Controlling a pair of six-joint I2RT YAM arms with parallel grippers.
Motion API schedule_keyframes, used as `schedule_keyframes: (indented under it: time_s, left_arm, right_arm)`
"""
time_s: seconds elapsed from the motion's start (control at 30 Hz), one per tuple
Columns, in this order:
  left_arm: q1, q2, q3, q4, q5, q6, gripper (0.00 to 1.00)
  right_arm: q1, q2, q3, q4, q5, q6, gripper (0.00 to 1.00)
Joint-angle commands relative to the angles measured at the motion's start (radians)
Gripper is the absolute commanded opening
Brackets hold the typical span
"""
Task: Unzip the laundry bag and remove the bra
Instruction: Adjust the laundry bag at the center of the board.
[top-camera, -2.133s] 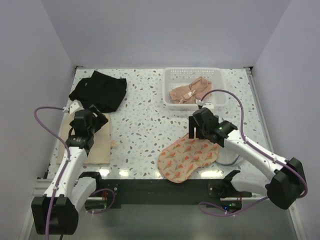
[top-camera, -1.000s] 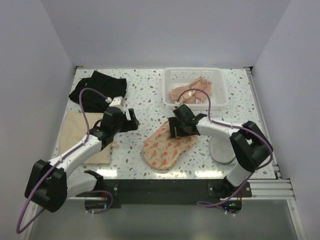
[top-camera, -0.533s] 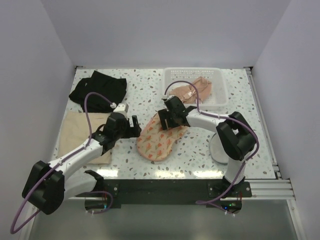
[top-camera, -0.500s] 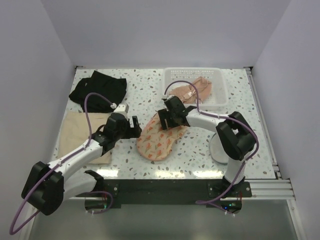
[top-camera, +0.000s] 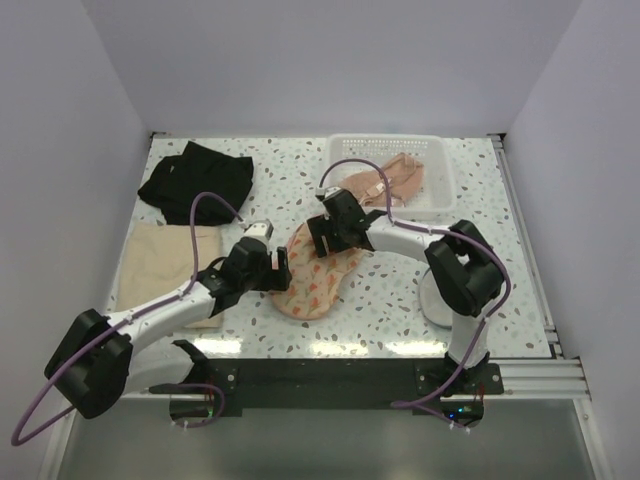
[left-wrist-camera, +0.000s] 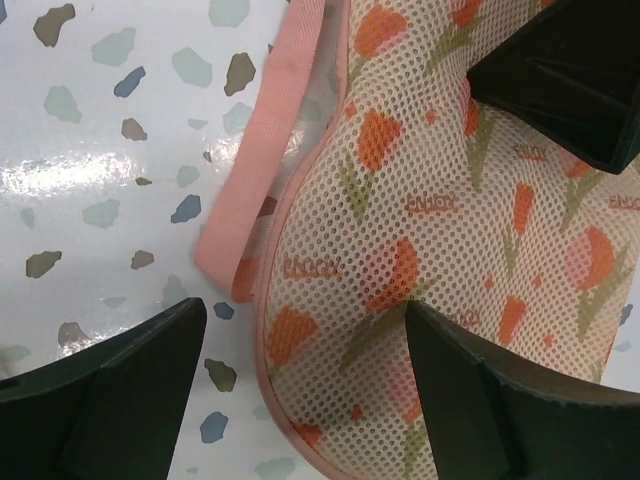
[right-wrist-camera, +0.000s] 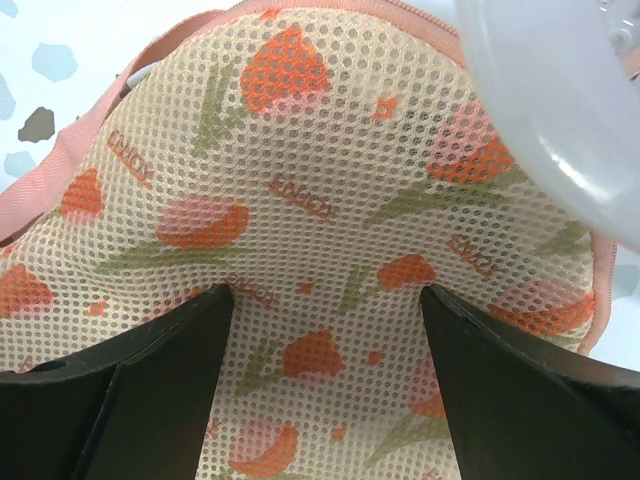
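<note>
L gripper jaws apart, laundry bag edge w/ pink strap between them. R gripper jaws apart too, bag mesh between them.

Our top camera looks down from above and behind the arm bases on the whole table. Both wrist cameras look from very near past their own fingers; between them we see the same laundry bag, which all views share.

Terrazzo table carries laundry bag, basket, black garment, beige cloth.
</note>
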Motion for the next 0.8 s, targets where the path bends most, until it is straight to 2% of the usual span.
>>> schedule_keyframes:
  time_s: [0.0, 0.3, 0.5, 0.77]
  left_arm:
    - [-0.019, 0.033, 0.014, 0.054, -0.032, -0.017, 0.86]
    - [-0.036, 0.105, 0.061, 0.016, -0.164, 0.001, 0.79]
    - [-0.036, 0.140, 0.103, -0.001, -0.282, 0.010, 0.78]
    - [-0.033, 0.238, 0.173, 0.005, -0.343, 0.033, 0.78]
  right_arm:
    - [0.024, -0.007, -0.050, -0.009, -0.055, 0.011, 0.81]
    - [0.064, -0.050, -0.083, -0.039, -0.040, 0.026, 0.81]
    - [0.073, -0.132, -0.188, -0.044, -0.028, 0.066, 0.81]
    - [0.102, -0.254, -0.334, -0.047, -0.026, 0.121, 0.81]
